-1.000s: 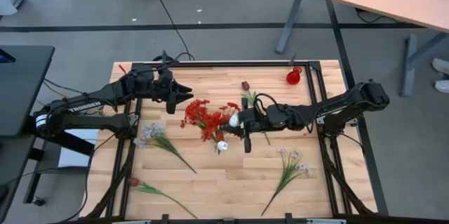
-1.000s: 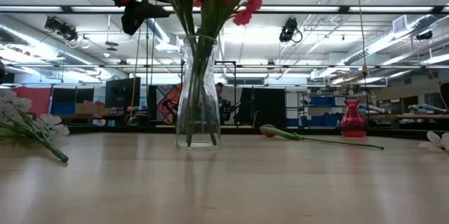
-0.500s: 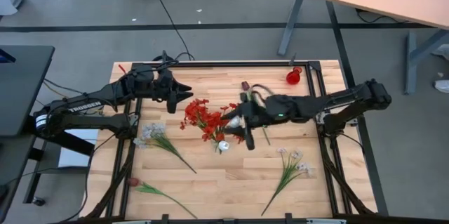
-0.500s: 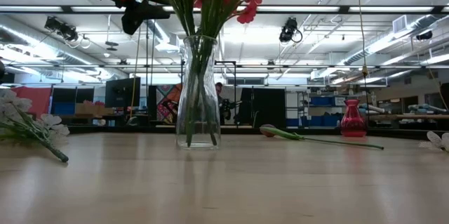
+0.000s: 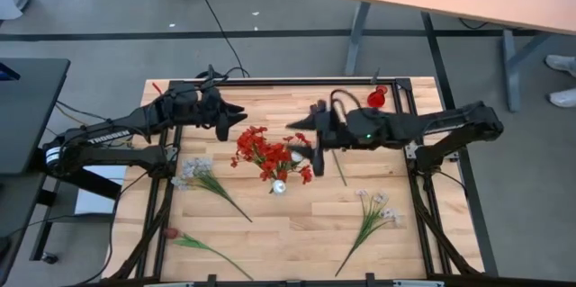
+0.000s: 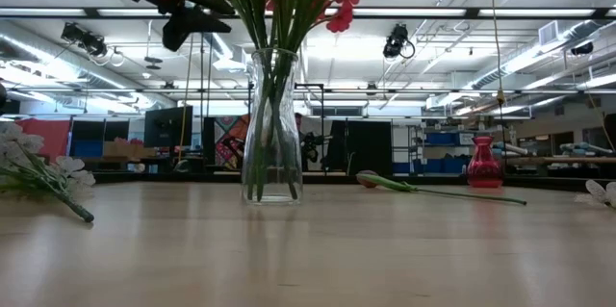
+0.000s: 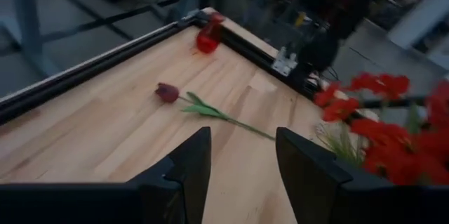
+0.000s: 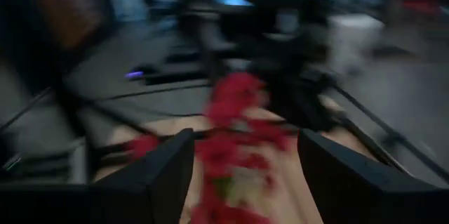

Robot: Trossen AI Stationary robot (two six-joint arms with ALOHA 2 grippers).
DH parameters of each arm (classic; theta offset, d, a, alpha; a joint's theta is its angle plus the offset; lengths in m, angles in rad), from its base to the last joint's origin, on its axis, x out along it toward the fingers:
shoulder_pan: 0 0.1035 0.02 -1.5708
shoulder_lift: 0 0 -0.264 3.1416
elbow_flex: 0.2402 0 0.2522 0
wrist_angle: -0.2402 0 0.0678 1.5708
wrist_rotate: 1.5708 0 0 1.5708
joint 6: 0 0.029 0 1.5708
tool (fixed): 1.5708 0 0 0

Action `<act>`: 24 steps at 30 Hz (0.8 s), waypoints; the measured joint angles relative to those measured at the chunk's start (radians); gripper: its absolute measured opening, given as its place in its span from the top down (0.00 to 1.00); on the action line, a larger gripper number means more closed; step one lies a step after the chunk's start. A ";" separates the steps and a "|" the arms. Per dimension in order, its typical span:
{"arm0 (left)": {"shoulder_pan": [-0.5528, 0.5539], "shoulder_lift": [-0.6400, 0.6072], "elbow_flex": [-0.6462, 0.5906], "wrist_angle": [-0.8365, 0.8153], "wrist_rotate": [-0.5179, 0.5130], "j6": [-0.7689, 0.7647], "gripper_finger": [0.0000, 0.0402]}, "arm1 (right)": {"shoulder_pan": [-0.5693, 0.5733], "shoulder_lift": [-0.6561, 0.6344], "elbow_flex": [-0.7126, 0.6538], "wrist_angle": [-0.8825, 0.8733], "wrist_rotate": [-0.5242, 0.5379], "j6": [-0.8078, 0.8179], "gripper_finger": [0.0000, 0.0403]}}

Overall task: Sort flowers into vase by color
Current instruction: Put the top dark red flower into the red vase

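While both end effectors gape empty, one clear vase (image 6: 271,129), one red vase (image 6: 483,164), four loose stems.

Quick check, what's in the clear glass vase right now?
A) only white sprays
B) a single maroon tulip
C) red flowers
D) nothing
C: the low view shows green stems standing in the vase with red flowers above its mouth, and from above the red cluster sits at the table's middle, while the tulips and white sprays lie flat on the table.
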 joint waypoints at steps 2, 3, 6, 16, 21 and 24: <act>0.007 0.000 0.000 -0.014 -0.005 -0.024 0.59 | -0.031 -0.014 0.013 -0.080 0.086 0.105 0.35; 0.010 0.000 0.000 -0.027 -0.006 -0.030 0.59 | -0.050 -0.022 0.013 -0.125 0.119 0.162 0.35; 0.012 0.000 0.000 -0.082 -0.009 -0.039 0.59 | -0.115 -0.052 0.012 -0.275 0.173 0.329 0.37; 0.012 0.000 0.000 -0.302 -0.034 -0.069 0.59 | -0.484 -0.078 -0.082 -0.611 -0.043 0.486 0.45; 0.011 0.000 0.000 -0.343 -0.044 -0.089 0.59 | -0.570 -0.034 -0.217 -0.596 -0.173 0.470 0.46; 0.011 0.000 0.000 -0.355 -0.066 -0.114 0.58 | -0.557 -0.001 -0.302 -0.566 -0.232 0.471 0.46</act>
